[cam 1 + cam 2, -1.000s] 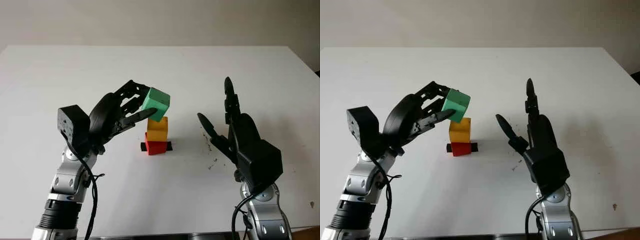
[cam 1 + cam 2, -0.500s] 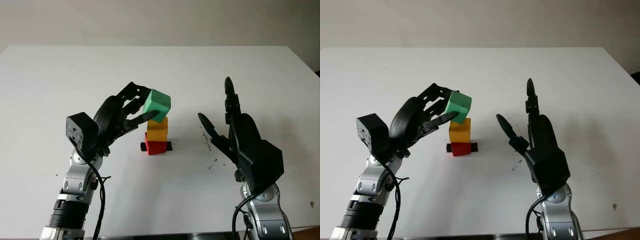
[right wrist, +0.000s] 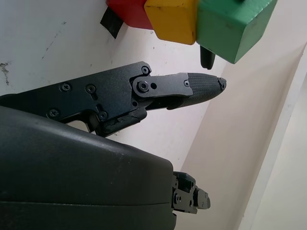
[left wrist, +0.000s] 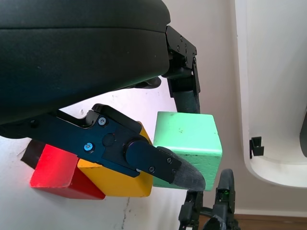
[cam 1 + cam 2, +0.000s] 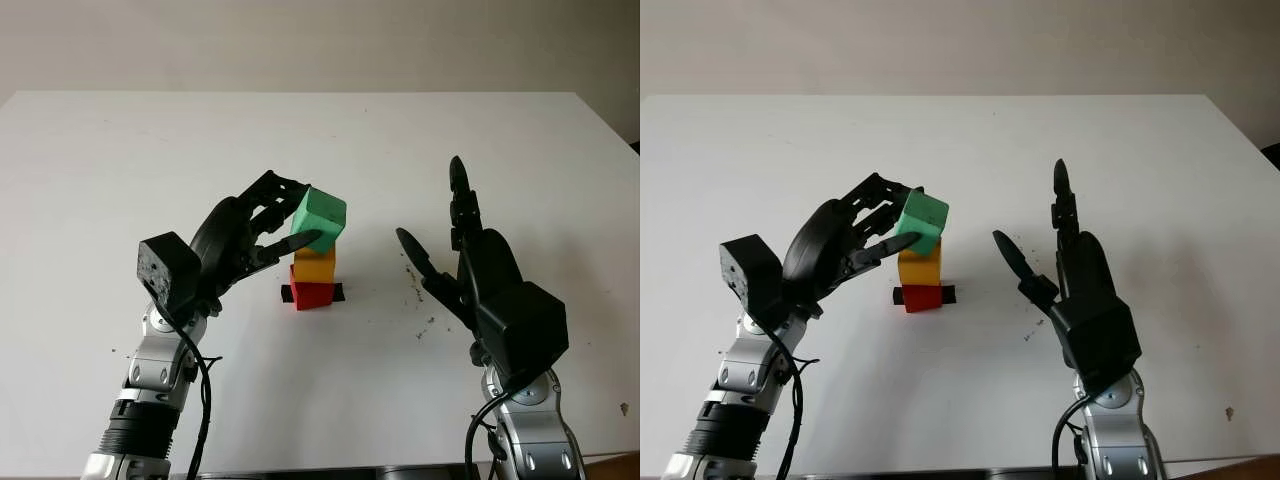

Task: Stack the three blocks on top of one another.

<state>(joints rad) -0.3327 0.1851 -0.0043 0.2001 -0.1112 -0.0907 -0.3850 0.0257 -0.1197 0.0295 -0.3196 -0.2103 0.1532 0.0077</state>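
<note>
A red block (image 5: 312, 294) sits on a strip of black tape on the white table (image 5: 120, 160), with a yellow block (image 5: 314, 265) stacked on it. My left hand (image 5: 292, 224) is shut on a green block (image 5: 319, 219), holding it tilted right at the top of the yellow block; whether they touch is unclear. In the left wrist view the green block (image 4: 188, 139) is pinched between thumb and fingers beside the yellow block (image 4: 117, 179) and red block (image 4: 55, 170). My right hand (image 5: 440, 235) is open, raised to the right of the stack.
Small dark specks (image 5: 415, 290) mark the table between the stack and the right hand. The table's far edge meets a pale wall (image 5: 320, 40).
My left hand has carried the green block a little right and down, from above-left of the yellow block to right over it. The right hand has not moved.
</note>
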